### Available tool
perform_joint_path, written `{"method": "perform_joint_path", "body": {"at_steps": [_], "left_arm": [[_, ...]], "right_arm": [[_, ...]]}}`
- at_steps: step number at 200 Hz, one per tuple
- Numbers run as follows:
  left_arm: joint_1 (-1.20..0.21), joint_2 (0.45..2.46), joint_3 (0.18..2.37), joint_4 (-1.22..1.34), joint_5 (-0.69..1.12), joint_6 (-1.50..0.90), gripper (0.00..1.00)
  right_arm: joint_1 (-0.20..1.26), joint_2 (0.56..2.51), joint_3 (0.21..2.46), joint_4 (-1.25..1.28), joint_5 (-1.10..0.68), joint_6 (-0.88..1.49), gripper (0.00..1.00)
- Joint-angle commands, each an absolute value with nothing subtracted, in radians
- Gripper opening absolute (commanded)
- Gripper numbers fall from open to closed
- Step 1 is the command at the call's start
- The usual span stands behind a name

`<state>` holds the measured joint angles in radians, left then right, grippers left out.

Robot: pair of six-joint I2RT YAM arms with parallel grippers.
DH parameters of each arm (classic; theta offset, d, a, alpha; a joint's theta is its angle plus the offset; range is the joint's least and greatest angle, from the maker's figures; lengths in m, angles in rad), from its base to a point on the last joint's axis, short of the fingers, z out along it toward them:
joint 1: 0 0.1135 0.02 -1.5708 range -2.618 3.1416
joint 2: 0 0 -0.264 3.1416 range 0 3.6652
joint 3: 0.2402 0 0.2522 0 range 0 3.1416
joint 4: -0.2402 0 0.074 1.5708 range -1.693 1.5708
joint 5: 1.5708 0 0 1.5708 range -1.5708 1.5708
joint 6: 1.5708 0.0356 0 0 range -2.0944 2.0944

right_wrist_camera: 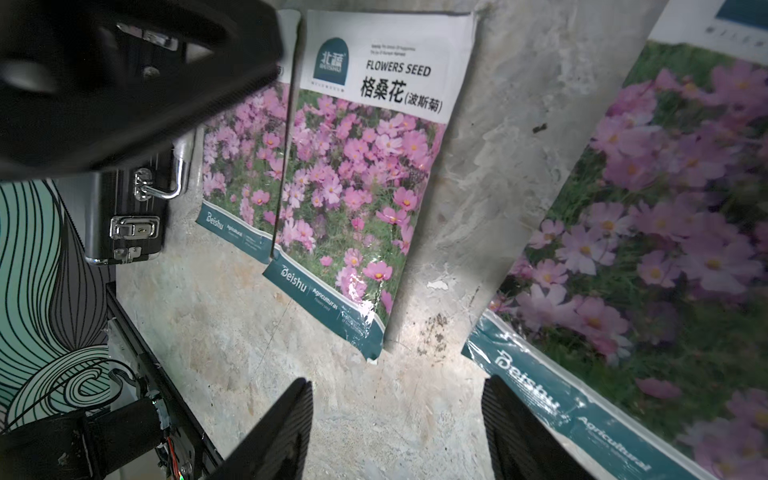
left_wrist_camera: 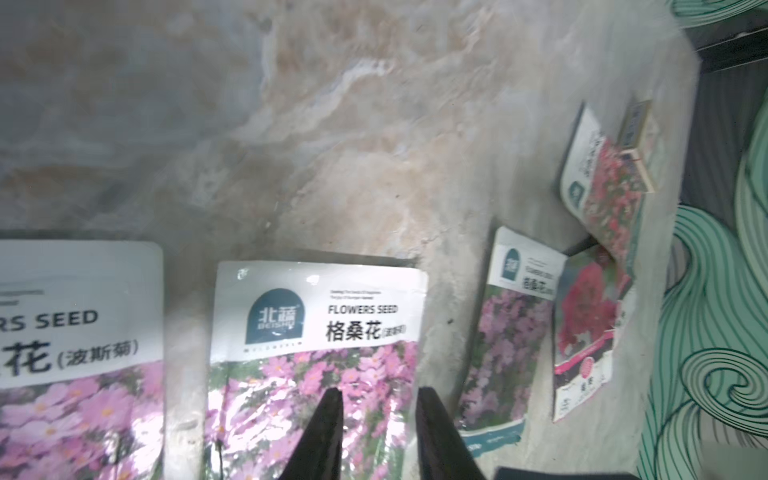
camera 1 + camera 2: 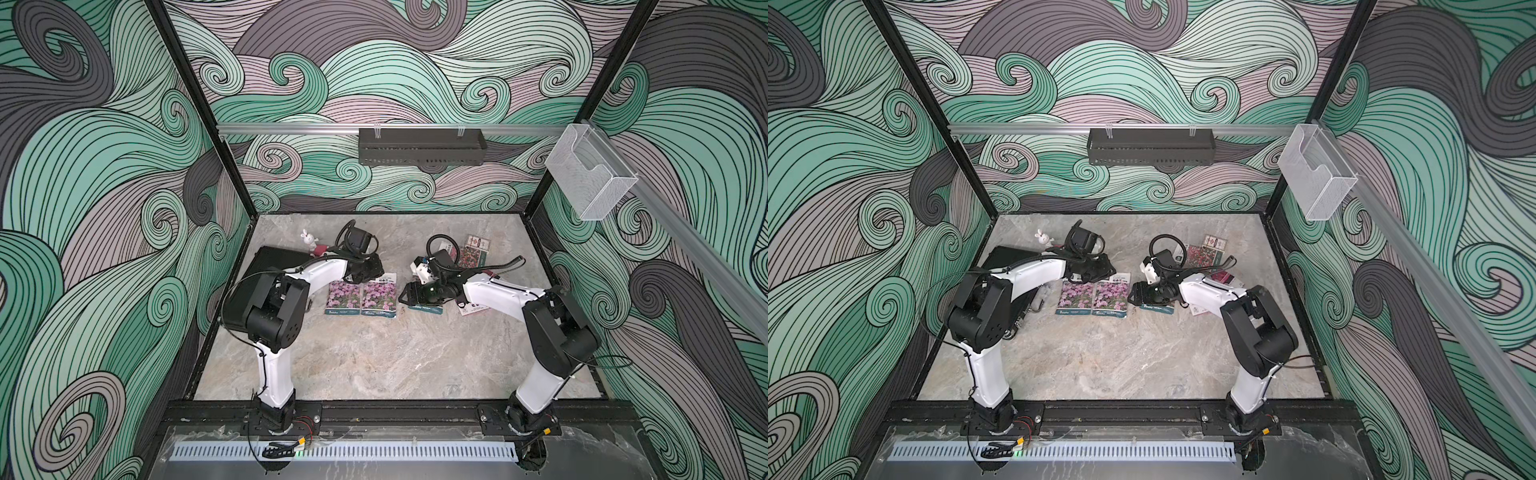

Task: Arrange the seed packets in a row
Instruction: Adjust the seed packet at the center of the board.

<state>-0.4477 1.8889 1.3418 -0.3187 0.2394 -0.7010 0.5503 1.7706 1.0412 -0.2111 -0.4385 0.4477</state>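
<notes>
Clock laid flat on the grey marbled table, 12 at the back wall.

My left pincer: fingers a little spread, nothing between them. It hangs over the flower photo of a flat glossy seed packet printed with purple-pink blooms under a white header, noted here as the middle purple packet. Contact with it: cannot tell. Just beside that packet, at its 9 o'clock, lies a matching one, the left purple packet. Both lie flat, headers toward 12.

My right pincer: fingers set wide, only bare table between them. One finger crosses the teal foot band of a third purple-pink one, the right purple packet. Whether it touches: cannot tell. This packet lies at 3 o'clock of the middle one, a strip of bare table between them. In both top views the pincer covers most of it.

Further out at 3 o'clock: a glossy packet with a big magenta bloom, the magenta packet, its edge against the right purple packet.

At 1 o'clock of that: a packet of mixed red and pink flowers, the red-pink packet. A small beige-and-red patterned box overlaps its 12 o'clock end.

At 9 o'clock of the row: a large flat black ribbed case with metal latches, partly under my left arm. A small white rabbit figurine stands by the case's 1 o'clock corner.
</notes>
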Motion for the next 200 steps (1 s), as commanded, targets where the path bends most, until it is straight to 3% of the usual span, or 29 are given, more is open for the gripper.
{"method": "perform_joint_path", "body": {"at_steps": [1, 81, 200], "left_arm": [[-0.442, 1.791, 1.401, -0.39, 0.199, -0.657, 0.33], [-0.419, 1.614, 1.304, -0.446, 0.156, -0.612, 0.36], [-0.401, 1.608, 1.274, -0.442, 0.181, -0.604, 0.36]], "right_arm": [[0.554, 1.816, 1.07, -0.128, -0.477, 0.488, 0.66], [0.554, 2.027, 1.266, -0.155, -0.464, 0.479, 0.66], [0.552, 2.157, 1.392, -0.216, -0.439, 0.437, 0.66]]}}
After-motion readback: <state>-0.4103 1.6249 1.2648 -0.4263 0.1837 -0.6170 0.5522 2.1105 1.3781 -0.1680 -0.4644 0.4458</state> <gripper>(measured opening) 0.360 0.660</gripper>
